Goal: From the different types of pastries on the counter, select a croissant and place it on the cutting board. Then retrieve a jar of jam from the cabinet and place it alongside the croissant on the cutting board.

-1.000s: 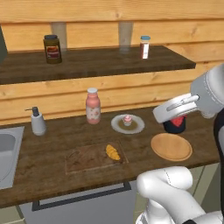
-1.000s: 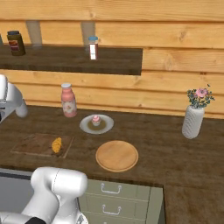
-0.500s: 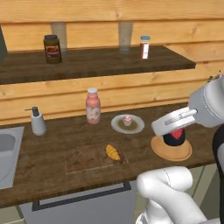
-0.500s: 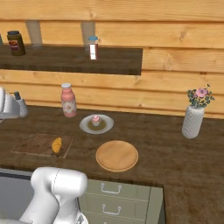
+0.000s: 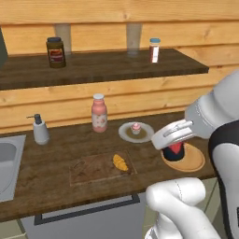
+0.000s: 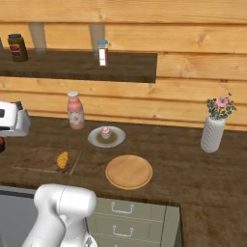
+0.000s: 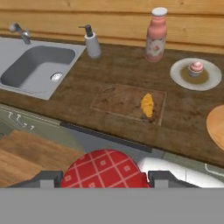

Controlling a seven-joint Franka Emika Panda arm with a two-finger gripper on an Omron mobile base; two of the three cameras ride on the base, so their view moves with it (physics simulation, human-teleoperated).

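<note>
My gripper (image 5: 173,148) is shut on the jar of jam (image 5: 175,151), a squat red and dark jar whose red checked lid (image 7: 104,169) sits between the fingertips in the hand view. It hangs in front of the counter, short of the round tan plate, right of the cutting board (image 5: 88,170). The golden croissant (image 5: 120,162) lies on the right part of that board (image 7: 118,101), and the croissant (image 7: 147,105) is well ahead of the jar. A pink-frosted cupcake (image 5: 136,128) sits on a small plate on the counter (image 5: 56,189). A grey-green sliver of the cabinet (image 5: 2,46) shows at the left edge.
The round tan plate (image 5: 190,162) lies on the counter beyond the jar. A pink bottle (image 5: 98,113) and a soap dispenser (image 5: 40,130) stand at the back, with a sink (image 7: 35,65) to the left. A vase (image 6: 213,134) stands far right. The wall shelf holds a brown jar (image 5: 55,52).
The arm has come down and to the left with the jar, through the air in front of the counter. Nothing on the counter has moved.
</note>
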